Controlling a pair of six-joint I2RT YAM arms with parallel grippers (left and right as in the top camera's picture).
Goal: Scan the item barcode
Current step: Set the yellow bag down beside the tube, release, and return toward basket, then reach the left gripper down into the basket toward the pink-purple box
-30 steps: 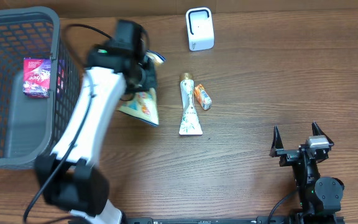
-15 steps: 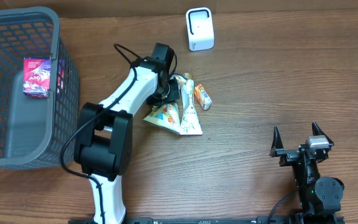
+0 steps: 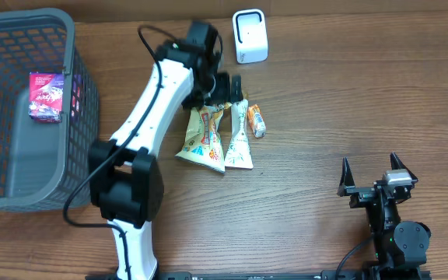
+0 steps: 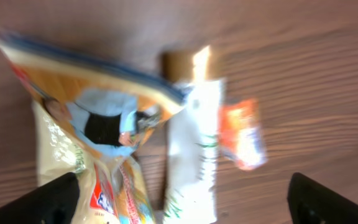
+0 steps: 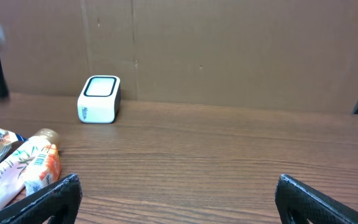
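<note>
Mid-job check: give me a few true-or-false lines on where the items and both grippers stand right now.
1. The snack pouch lies flat on the table beside the white tube. True.
2. The left gripper is shut on the snack pouch. False: it is open above the items.
3. The basket holds nothing. False: a red packet is in it.
4. The right gripper is open, holding nothing. True.

pouch (image 3: 201, 140) beside tube (image 3: 238, 141), basket (image 3: 84, 109) left (far)

Snack pouch (image 4: 92, 124) touches white tube (image 4: 194, 155) beside orange packet (image 4: 241, 134).
</note>
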